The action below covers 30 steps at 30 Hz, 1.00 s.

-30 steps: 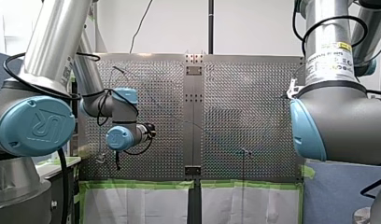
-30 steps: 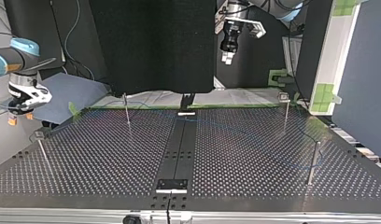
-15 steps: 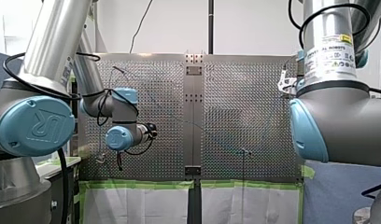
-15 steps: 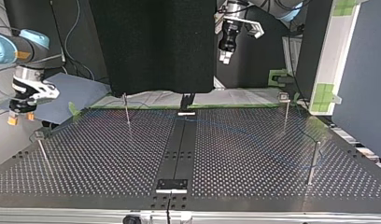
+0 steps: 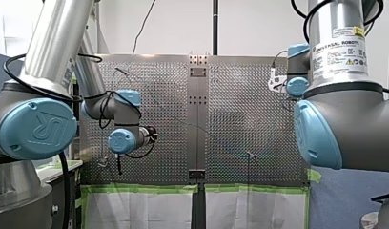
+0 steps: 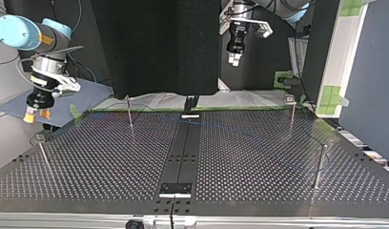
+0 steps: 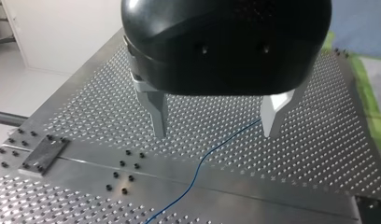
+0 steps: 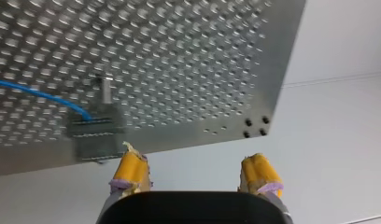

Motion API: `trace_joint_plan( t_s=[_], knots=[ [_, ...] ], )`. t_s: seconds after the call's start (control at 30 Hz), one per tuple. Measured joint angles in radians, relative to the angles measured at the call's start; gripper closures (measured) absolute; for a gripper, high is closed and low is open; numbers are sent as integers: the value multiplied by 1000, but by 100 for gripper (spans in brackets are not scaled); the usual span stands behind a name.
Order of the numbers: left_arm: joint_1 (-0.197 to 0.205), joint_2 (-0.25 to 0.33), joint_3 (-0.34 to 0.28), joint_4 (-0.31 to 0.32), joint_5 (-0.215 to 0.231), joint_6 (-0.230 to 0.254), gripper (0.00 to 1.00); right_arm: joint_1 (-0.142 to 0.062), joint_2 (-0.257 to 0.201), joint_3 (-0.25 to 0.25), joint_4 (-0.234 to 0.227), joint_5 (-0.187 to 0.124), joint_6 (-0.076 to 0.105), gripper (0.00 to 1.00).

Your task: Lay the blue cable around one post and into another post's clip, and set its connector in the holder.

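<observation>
The thin blue cable lies slack across the perforated table, from the top view's far left toward a post at the right. In the left wrist view the cable runs on the table below my left gripper, whose metal fingers stand open and empty, high above it. My right gripper is open with yellow pads; ahead of it the cable ends at a blurred grey block on a post by the table's corner. My right gripper hangs off the table's left edge.
Thin posts stand at the far left, far right and near left of the top view. A dark centre strip carries a small plate near the front edge. My left gripper hangs behind the table.
My right arm has swung its gripper toward the table: rightward and a little up in the top view, leftward in the front view. My left gripper has barely moved.
</observation>
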Motion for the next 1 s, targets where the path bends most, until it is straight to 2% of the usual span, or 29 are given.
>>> trace_joint_plan(
  t_s=[0.17, 0.27, 0.53, 0.8, 1.0],
  knots=[
    [4, 0, 0, 14, -11, 1, 0, 43, 27, 42, -5, 43, -16, 1],
    [7, 0, 0, 17, -24, 1, 0, 68, 51, 56, -14, 68, -32, 1],
    [17, 0, 0, 12, -79, 14, 0, 136, 118, 37, -56, 136, -91, 1],
    [22, 0, 0, 7, -84, 16, 0, 202, 184, -13, -58, 201, -99, 1],
    [23, 0, 0, 5, -85, 15, 0, 252, 234, -22, -55, 218, -103, 1]
  ],
)
